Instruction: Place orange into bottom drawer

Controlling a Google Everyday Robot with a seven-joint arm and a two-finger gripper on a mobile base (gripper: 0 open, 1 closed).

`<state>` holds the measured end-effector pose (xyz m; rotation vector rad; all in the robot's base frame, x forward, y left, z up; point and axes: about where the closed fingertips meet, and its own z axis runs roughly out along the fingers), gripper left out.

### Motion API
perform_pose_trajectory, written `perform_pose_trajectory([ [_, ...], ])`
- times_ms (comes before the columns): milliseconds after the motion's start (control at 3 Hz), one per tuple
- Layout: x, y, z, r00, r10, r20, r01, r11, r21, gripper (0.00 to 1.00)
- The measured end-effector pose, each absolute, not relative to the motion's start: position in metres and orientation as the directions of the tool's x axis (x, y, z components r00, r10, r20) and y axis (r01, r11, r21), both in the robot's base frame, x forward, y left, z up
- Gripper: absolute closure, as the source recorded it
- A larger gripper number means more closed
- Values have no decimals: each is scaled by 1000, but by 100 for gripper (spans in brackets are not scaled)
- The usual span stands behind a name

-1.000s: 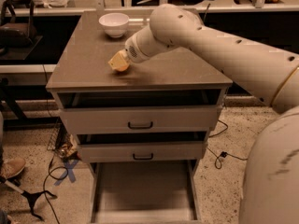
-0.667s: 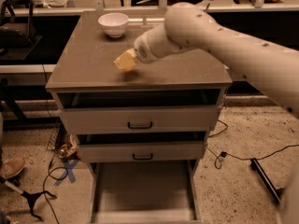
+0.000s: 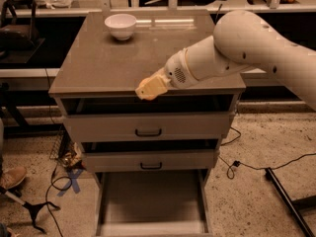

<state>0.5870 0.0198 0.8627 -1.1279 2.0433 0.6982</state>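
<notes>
My gripper (image 3: 149,88) is a pale yellow tip at the end of the white arm. It hangs over the front edge of the cabinet top (image 3: 103,63), above the upper drawers. No orange shows on the cabinet top or in the drawers; it is hidden or out of view. The bottom drawer (image 3: 150,201) is pulled out below, a wide shallow tray with a bare floor, straight under the gripper and well below it.
A white bowl (image 3: 121,25) stands at the back left of the cabinet top. Two upper drawers with black handles (image 3: 148,132) are slightly ajar. Cables and a blue tape cross (image 3: 71,179) lie on the floor to the left, and a black bar (image 3: 284,196) to the right.
The arm has swung the gripper from the middle of the cabinet top forward to its front edge.
</notes>
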Motion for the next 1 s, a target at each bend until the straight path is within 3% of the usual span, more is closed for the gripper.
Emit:
perform_pose_trajectory([
  [333, 559, 22, 817, -454, -540, -709, -867, 452, 210, 100],
  [1000, 561, 18, 765, -489, -513, -706, -857, 435, 277, 100],
])
